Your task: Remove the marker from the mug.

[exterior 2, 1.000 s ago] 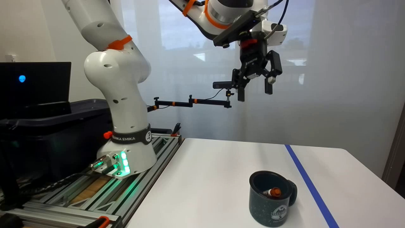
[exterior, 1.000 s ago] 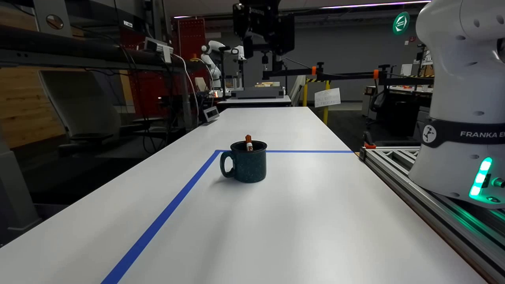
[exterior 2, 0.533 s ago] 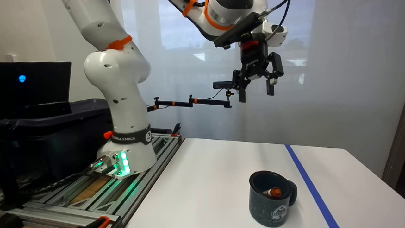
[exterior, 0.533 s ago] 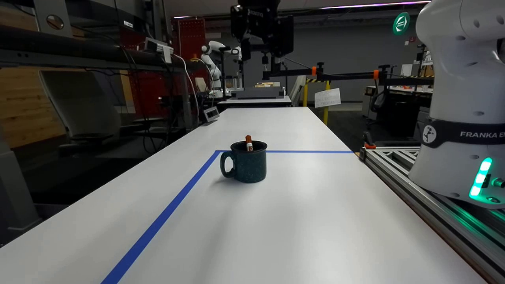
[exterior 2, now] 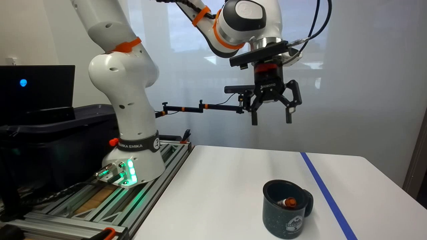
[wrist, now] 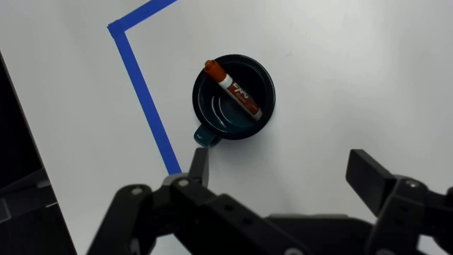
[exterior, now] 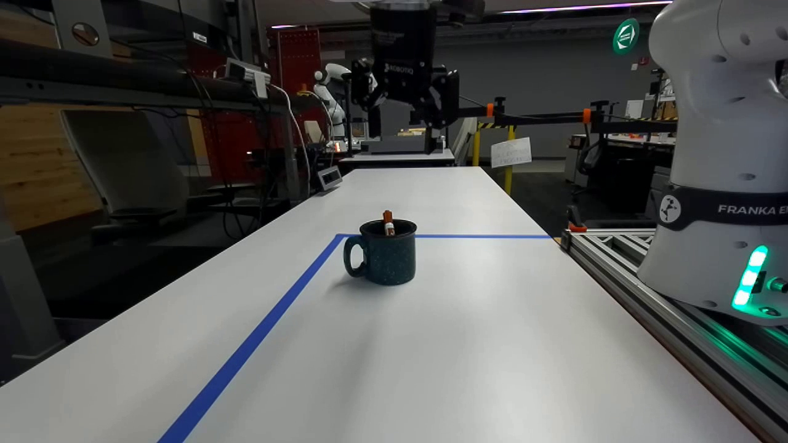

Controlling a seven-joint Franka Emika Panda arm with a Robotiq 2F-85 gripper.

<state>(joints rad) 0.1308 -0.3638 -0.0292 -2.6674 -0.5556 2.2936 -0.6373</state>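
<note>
blue tape (wrist: 143,95) on a white table (exterior: 468,344)

an office chair (exterior: 126,163) stands apart; a paper sign (exterior: 511,151) hangs in front of a yellow post (exterior: 508,180); a laptop (exterior 2: 40,93) with a glowing logo (exterior 2: 23,83) rests on a storage bin (exterior 2: 63,158).

We see on wht. table (exterior: 480,344) the blue tape (wrist: 143,95), laid w/ a corner, &, just inside it, one upright dk.-teal mug (exterior: 386,257).

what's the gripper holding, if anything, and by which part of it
Nothing is held: the gripper hangs open, higher than the mug, and the marker leans inside that mug, apart from the gripper.
</note>
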